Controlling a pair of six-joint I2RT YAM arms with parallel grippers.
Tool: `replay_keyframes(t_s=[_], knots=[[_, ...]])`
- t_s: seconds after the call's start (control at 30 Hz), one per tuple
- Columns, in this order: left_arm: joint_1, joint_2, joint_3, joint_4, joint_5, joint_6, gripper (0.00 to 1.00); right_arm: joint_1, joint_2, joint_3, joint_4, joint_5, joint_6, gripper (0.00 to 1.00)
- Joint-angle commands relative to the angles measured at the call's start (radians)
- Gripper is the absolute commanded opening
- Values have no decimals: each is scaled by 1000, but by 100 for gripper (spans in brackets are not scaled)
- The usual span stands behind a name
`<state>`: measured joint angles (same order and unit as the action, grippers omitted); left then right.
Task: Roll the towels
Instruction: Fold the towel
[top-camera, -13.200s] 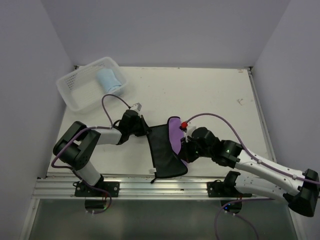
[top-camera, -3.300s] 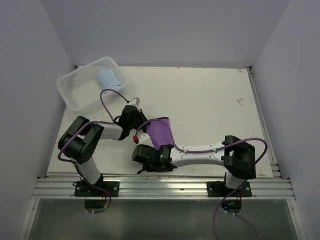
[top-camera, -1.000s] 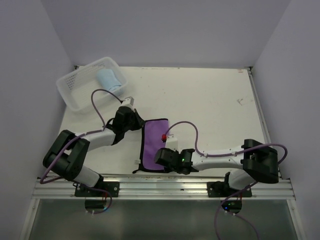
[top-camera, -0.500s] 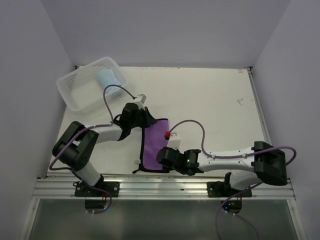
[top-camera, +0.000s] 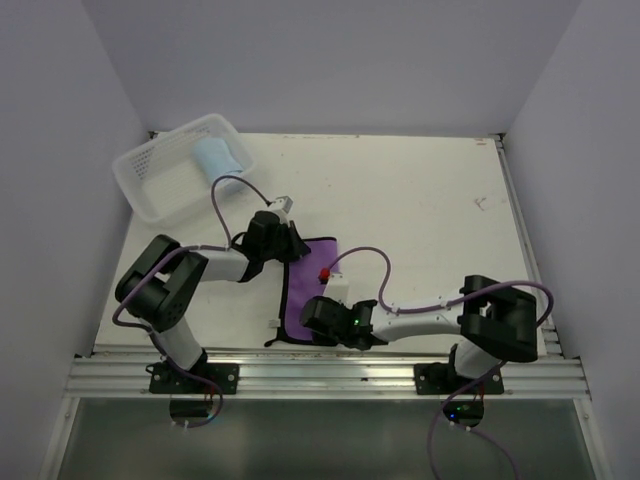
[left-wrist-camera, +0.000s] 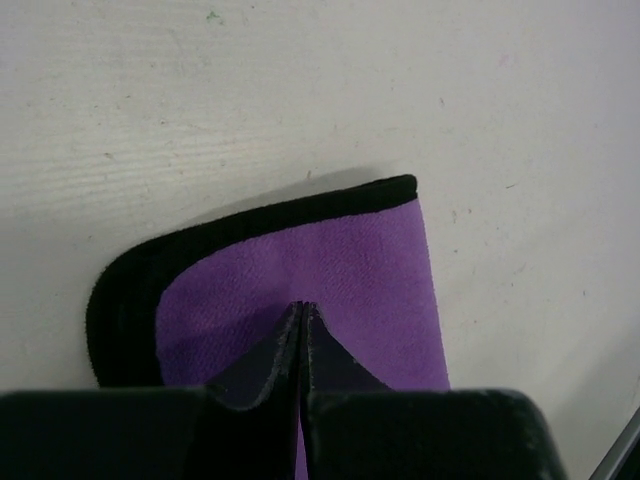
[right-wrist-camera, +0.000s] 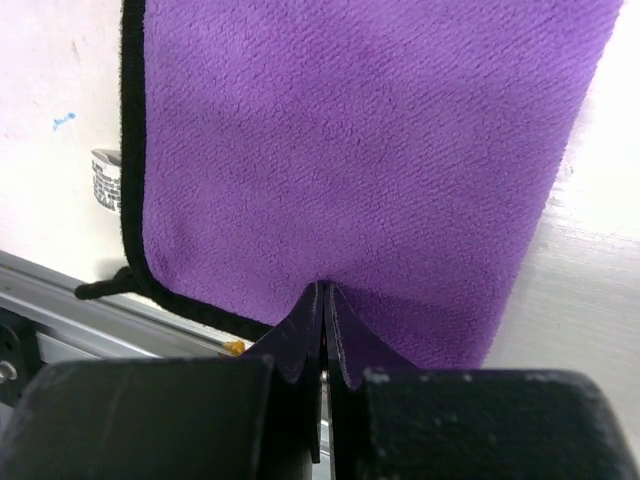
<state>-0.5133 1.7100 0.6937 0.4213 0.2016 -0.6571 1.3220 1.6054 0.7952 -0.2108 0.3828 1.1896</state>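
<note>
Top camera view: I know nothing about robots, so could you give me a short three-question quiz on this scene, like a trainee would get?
1. Pick one: where is the light blue towel? A) flat on the table B) in the white basket C) in a gripper
2. True or false: the left gripper and right gripper both hang wide open above the purple towel.
3. Fill in: the purple towel's border is ____.
Key: 1 B. 2 False; both are shut on it. 3 Black.
</note>
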Motion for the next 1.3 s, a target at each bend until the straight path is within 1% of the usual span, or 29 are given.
replay_keyframes(t_s=[0.0,0.07,0.1,0.2,0.33,0.47,0.6,0.67,0.73,0.9,1.0,1.17,1.27], knots=[[-4,34,-19,21,-57,31,3,-21,-10,-45,28,-15,51,0],[-2,42,-14,-7,-86,27,2,-32,-33,-59,10,-10,56,0],[-2,42,-14,-30,-123,24,0,-35,-42,-73,1,-9,57,0],[-1,31,-28,-48,-165,11,0,-59,-91,-100,-35,1,59,0],[7,28,-26,-79,-180,2,0,-121,-153,-131,-76,2,47,0],[9,4,-54,-82,-179,-21,0,-188,-176,-143,-91,-12,-13,0],[9,-67,-126,-49,-194,-56,0,-247,-141,-97,-107,-12,-77,0],[9,-101,-187,-39,-197,-75,0,-283,-122,-80,-116,-18,-109,0],[9,-140,-230,-41,-229,-79,0,-319,-121,-79,-108,-24,-128,0],[9,-171,-266,-81,-272,-70,0,-368,-102,-28,-137,-50,-234,0],[9,-182,-298,-70,-266,-82,0,-386,-79,10,-157,-64,-294,3],[9,-220,-339,-62,-260,-104,0,-434,-38,64,-180,-85,-364,4],[7,-274,-385,-56,-260,-125,0,-466,-3,102,-188,-104,-402,6]])
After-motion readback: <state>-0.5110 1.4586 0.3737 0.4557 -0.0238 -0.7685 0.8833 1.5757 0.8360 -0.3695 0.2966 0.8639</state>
